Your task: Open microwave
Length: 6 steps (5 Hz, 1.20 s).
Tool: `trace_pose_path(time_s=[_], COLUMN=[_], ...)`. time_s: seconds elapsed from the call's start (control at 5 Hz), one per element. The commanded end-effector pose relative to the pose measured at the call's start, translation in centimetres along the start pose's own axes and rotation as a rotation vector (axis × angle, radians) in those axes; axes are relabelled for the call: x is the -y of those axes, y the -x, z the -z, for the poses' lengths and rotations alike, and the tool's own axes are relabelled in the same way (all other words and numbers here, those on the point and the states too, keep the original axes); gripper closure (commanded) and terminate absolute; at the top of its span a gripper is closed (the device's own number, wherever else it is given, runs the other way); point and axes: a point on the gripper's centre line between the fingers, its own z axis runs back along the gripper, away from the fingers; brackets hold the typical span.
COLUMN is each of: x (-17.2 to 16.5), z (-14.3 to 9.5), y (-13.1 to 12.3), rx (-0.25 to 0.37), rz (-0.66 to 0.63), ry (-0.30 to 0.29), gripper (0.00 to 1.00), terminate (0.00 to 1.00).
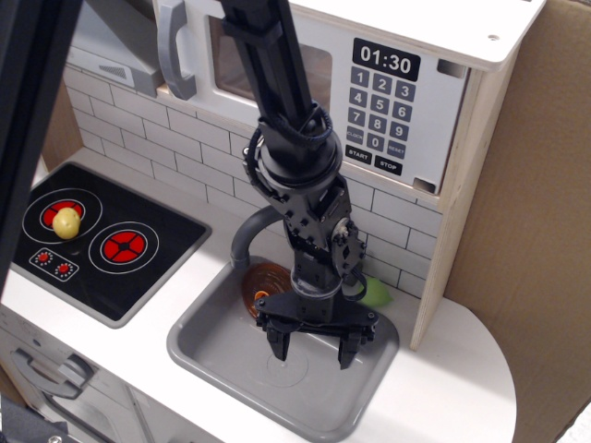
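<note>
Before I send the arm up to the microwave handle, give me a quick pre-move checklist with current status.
1. Jaws empty and open: ok, the gripper hangs open over the sink.
2. Gripper near the handle: not ok, it is low in the sink.
3. Microwave door shut: ok, looks closed.
4. Handle unobstructed: ok.
5. Lift path clear: cannot tell, the faucet stands close beside the arm.

Arm [277, 83] all black: boxy upper link, round ringed joint with black cable looped around it, blocky wrist segments below. Hand [315, 349] black, wide crossbar, two short tapered fingers [280, 343]. Orange spot is in the sink, behind crossbar's left end.
</note>
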Motion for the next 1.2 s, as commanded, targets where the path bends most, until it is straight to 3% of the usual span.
trace_pose_path(time_s=[0.0, 0.2, 0.4, 0.6, 1.0], x=[0.0, -2.6, -5.9, -8.7, -12.3], z=[0.0, -4.2, -9.0, -12.8, -17.0], y=[0.0, -2.2, -4.6, -6.2, -8.4], rx=[0.0, 0.008, 0.045, 0.078, 0.189], rz=[0.0, -0.031, -0.057, 0.001, 0.121], ry=[0.0, 0.023, 0.092, 0.099, 0.116], gripper=[0.0, 0.0, 0.0, 0.0, 0.0], terminate=[0.0, 0.0, 0.0, 0.0, 0.0])
